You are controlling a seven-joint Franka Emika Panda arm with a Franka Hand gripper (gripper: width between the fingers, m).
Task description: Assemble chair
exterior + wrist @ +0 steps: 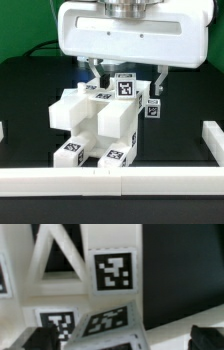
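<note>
Exterior view shows the chair as a tight cluster of chunky white pieces standing in the middle of the black table, several faces carrying small black-and-white tags. Blocky parts sit at the front of the cluster, near the white border rail that runs along the table's near edge. A taller tagged piece rises at the back. Above it hangs the arm's white housing, and the hand reaches down over the rear top of the cluster with its two fingers spread wide, one on either side of the tall tagged piece. Wrist view looks down between the same dark fingertips. They stand far apart with nothing pinched between them. One fingertip shows against a pale white band. Between the fingertips lie tagged white faces, an upright block with a large tag, and beside it the slanted struts of the braced frame. Whether either fingertip touches the plastic cannot be told.
</note>
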